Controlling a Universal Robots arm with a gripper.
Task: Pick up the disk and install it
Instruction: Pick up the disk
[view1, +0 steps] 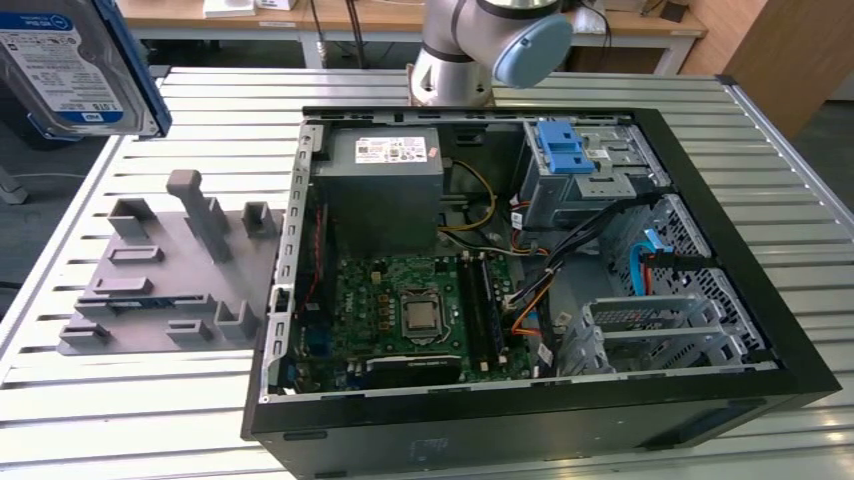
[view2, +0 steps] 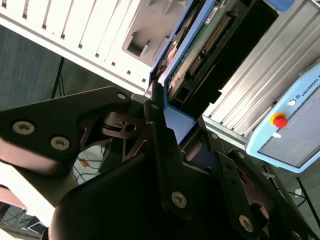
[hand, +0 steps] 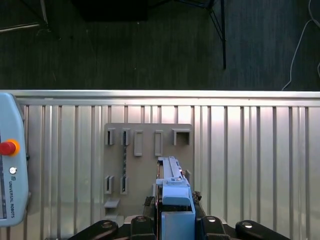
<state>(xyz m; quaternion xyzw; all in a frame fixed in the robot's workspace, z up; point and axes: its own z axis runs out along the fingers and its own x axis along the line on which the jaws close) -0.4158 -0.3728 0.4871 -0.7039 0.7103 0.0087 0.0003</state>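
The disk (view1: 74, 65) is held edge-on, clamped between the fingers of the gripper (hand: 173, 207), in the air over the grey fixture plate (view1: 160, 280), at about ten o'clock from the open computer case (view1: 801, 330) in the exterior view.

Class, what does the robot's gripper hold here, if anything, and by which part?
The gripper holds the flat silver-grey metal disk, clamped at one end of its blue plastic carrier.
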